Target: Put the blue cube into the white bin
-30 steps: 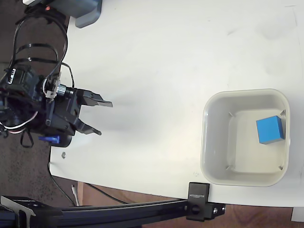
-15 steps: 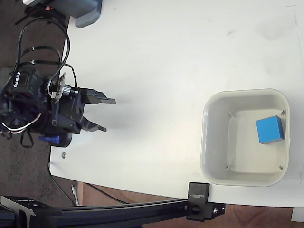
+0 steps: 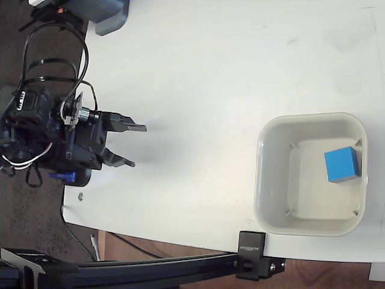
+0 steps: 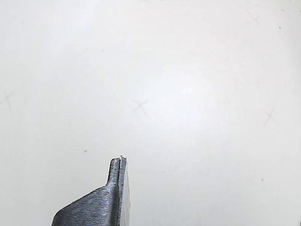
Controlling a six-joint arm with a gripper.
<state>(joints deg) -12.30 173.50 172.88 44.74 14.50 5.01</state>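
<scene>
Wrist view, nearest first: one dark ribbed finger (image 4: 101, 200) rises from the bottom edge, its tip over bare white tabletop (image 4: 188, 70) marked with a few faint crosses and specks; nothing lies against the finger.

Fixed view, from above: the gripper (image 3: 138, 144) sits at the left edge of the tabletop, its two black fingers spread apart and pointing toward the right of the picture, with nothing between them. Behind it the black arm (image 3: 42, 132) carries looped cables and white wires, hanging over the dark floor beside the table. A black bar with a clamp (image 3: 252, 259) runs along the lower edge of the tabletop.

Well apart from the gripper, across a wide stretch of bare white surface, the white bin (image 3: 264, 174) stands near the right edge. The blue cube (image 3: 341, 164) rests on the bin's floor, toward its right wall and just beside one of the small corner ribs.

A grey object (image 3: 111, 15) shows at the top left corner.
</scene>
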